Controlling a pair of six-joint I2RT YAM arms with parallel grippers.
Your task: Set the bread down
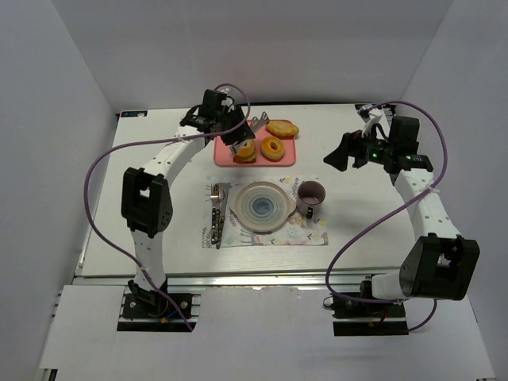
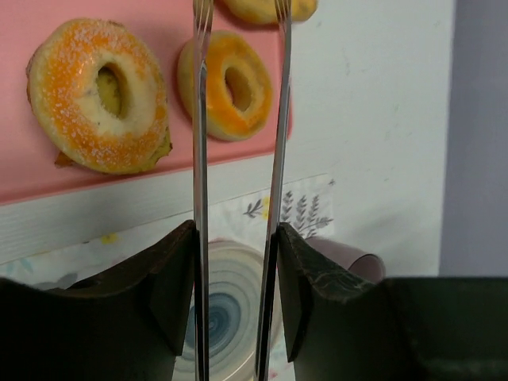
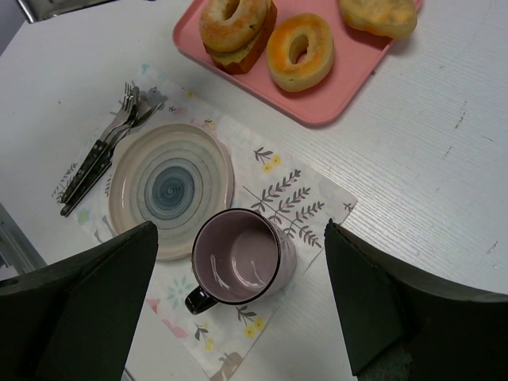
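White worktop (image 3: 429,159), boxed in by plain white walls on the left, right and far sides. A pink tray (image 3: 349,67) is sitting at far centre, carrying three breads. The bread (image 3: 317,55), a golden-orange single-layer ring with a dark hole, is lying flat near the middle of the tray. A layered ring bread (image 3: 238,36) with a brown lower layer is resting just to its left. An oval bun (image 3: 377,16) is lying toward the tray's far right corner.

The left arm is reaching over the left part of the tray. The left pincer (image 2: 236,228) is gripping a pair of metal tongs (image 2: 201,159). Both thin tong arms are lying against the inner faces of the fingers and standing spread apart. In the left wrist view one tong arm is running across the left side of the bread, the other just clear of its right edge. The tips are out of frame, so contact with the bread cannot be told.

The right arm is hanging over the right part of the worktop, well apart from the tray. The right pincer (image 3: 240,230) is standing wide open, holding nothing.

On the near side of the tray, a floral placemat (image 3: 294,198) is lying at centre. It is carrying a plate (image 3: 127,175) with blue rings, a mauve mug (image 3: 238,258) to the plate's right, and a cutlery bundle (image 3: 103,155) to its left.
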